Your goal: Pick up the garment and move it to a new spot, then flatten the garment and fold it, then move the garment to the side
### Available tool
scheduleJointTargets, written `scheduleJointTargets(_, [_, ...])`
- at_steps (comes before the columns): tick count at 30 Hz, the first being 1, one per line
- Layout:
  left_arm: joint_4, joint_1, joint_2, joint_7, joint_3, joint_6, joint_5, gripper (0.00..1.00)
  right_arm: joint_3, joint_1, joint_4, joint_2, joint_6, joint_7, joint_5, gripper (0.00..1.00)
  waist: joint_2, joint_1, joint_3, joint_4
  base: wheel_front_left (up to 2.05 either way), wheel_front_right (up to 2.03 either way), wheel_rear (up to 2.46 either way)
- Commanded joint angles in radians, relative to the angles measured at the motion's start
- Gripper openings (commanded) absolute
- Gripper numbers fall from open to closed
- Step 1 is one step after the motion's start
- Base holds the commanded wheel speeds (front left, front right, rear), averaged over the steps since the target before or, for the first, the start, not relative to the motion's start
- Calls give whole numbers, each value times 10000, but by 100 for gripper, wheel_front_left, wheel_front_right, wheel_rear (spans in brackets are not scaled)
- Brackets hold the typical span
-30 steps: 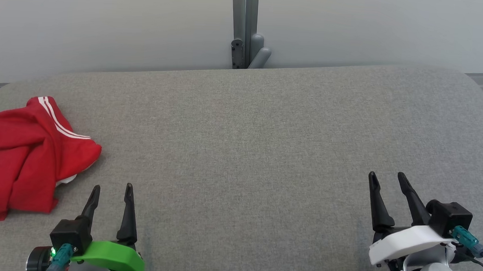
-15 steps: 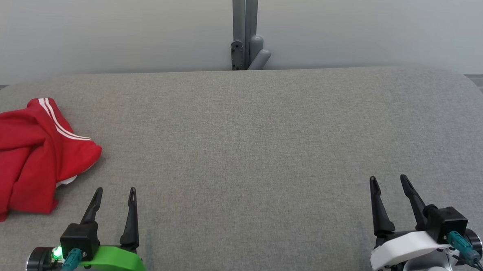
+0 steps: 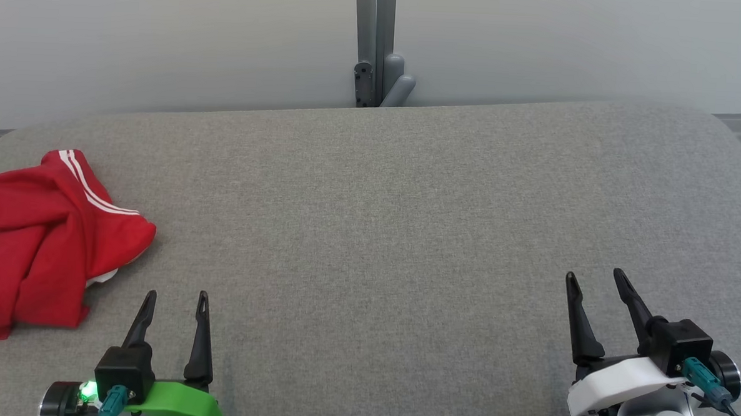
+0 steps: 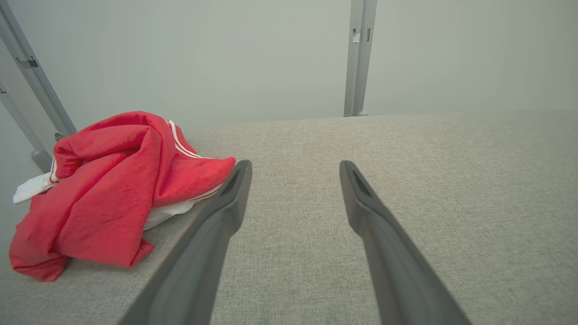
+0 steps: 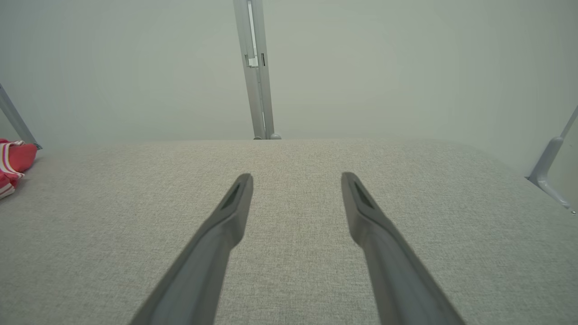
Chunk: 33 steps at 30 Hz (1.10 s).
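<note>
I see the garment bunched just left of my left gripper, nearer than the right gripper; both spread, empty.

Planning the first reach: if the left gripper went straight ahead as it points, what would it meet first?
The open left gripper faces bare table. The red garment sits off to its left, though its nearest corner lies by one fingertip and might get brushed; depth is unclear.
</note>
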Motion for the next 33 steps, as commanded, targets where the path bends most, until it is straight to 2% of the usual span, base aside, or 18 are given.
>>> scheduleJointTargets(1, [-4,103,67,-37,25,75,-71,100,-19,128,-19,26,1,-33,-92,100,73,0,1,7,0,0,0])
scheduleJointTargets(8, [49,17,65,-37,-2,125,-141,100,116,86,-39,-21,1,-33,-52,100,73,0,81,222,0,0,0])
scheduleJointTargets(14, [207,-136,64,-36,97,226,-128,100,400,78,-7,-105,1,-32,165,100,73,0,144,1032,0,0,0])
scheduleJointTargets(22, [516,-83,61,-34,388,393,-199,100,854,-74,117,-155,-1,-34,401,100,73,0,237,3058,0,0,0])
scheduleJointTargets(27, [608,26,61,-24,648,348,-302,100,1108,-205,195,-238,-1,-34,502,100,73,0,277,4265,0,0,0])
scheduleJointTargets(33, [654,266,56,-24,1003,265,-492,100,1329,-279,244,-268,-1,-32,473,100,73,0,321,5340,0,0,0])
